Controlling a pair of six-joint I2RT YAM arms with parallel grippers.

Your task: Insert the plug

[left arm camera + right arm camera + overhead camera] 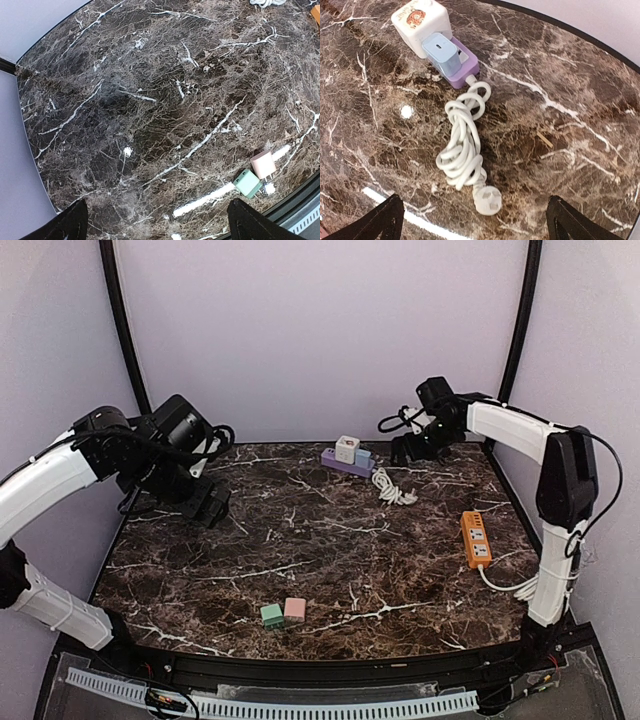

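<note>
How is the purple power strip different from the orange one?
The purple power strip has a white adapter and a blue adapter plugged in; the orange power strip has none. The purple strip's cord is bundled up; the orange strip's cord is too. Both cords are white.

Marble table point(300, 540): purple strip point(333, 460), cord point(393, 487), orange strip point(475, 538), green plug point(271, 615), pink plug point(294, 609).
</note>
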